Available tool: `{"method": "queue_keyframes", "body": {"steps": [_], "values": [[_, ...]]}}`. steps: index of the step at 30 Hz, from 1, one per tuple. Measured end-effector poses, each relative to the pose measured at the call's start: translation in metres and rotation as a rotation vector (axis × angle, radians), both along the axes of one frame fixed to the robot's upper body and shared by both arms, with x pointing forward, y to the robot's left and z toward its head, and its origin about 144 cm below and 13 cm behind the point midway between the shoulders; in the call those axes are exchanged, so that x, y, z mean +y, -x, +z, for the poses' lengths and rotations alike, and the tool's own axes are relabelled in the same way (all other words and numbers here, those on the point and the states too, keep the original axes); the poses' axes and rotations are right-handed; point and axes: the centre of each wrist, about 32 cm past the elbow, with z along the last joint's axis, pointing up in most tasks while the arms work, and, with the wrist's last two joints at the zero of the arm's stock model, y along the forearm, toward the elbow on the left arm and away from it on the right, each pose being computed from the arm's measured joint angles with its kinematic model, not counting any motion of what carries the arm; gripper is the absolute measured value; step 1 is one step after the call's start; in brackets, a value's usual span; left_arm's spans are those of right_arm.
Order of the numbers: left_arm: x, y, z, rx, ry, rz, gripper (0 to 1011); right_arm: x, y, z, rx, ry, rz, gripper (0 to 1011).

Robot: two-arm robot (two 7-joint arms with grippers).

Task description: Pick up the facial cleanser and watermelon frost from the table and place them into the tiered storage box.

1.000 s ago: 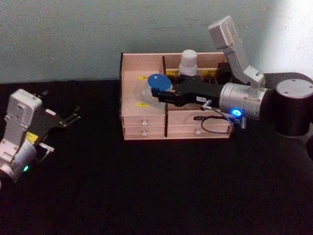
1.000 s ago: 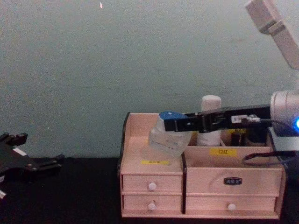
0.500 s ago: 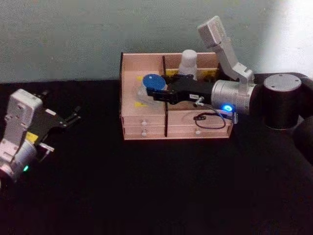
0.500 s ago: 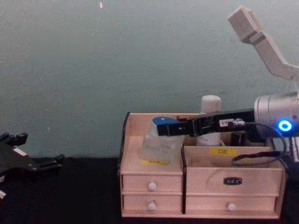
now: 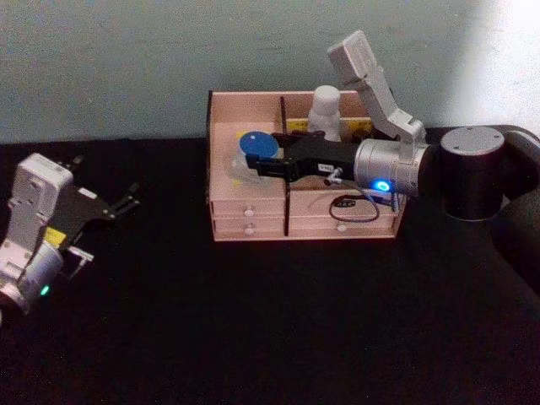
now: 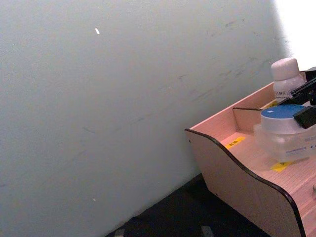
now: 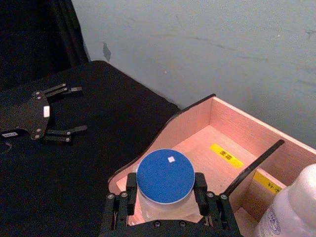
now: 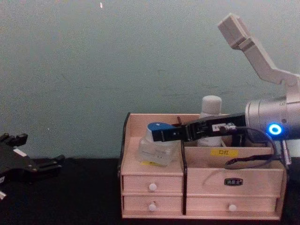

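- Yellow label [image 8: 221, 152] on the box [image 8: 201, 183] seems to read 口红.
- Jar [image 5: 257, 145]: clear with a blue lid, low in the box's left compartment.
- Right gripper [image 5: 250, 164] is clamped on it.
- Left gripper [image 5: 129, 199] sits spread, parked far left.

Right arm first: a pale grey boxy link [image 5: 363, 63], then a silver barrel wrist [image 5: 401, 169] with a blue ring light [image 5: 381, 185] glowing and a thin black cable [image 8: 234, 161] looping beneath. Behind it sits a fat black cylinder joint [image 5: 472, 181] with a grey cap. The right gripper [image 5: 253, 163] is flat black plate, with small screws and a white label. Over on the left arm: a whitish housing [image 5: 34, 198], green lamp [image 5: 42, 291], yellow sticker [image 5: 53, 237] and the skeletal black left gripper [image 5: 128, 198].
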Motion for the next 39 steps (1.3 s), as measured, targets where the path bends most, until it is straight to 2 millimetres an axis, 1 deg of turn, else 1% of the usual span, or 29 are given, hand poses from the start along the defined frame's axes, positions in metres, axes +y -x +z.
{"method": "queue_keyframes", "body": {"steps": [14, 39], "values": [[0.000, 0.000, 0.000, 0.000, 0.000, 0.000, 1001, 0.004, -0.008, -0.002, 0.012, -0.001, -0.019, 703], [0.000, 0.000, 0.000, 0.000, 0.000, 0.000, 1001, 0.008, -0.016, -0.005, 0.043, -0.012, -0.016, 704]]}}
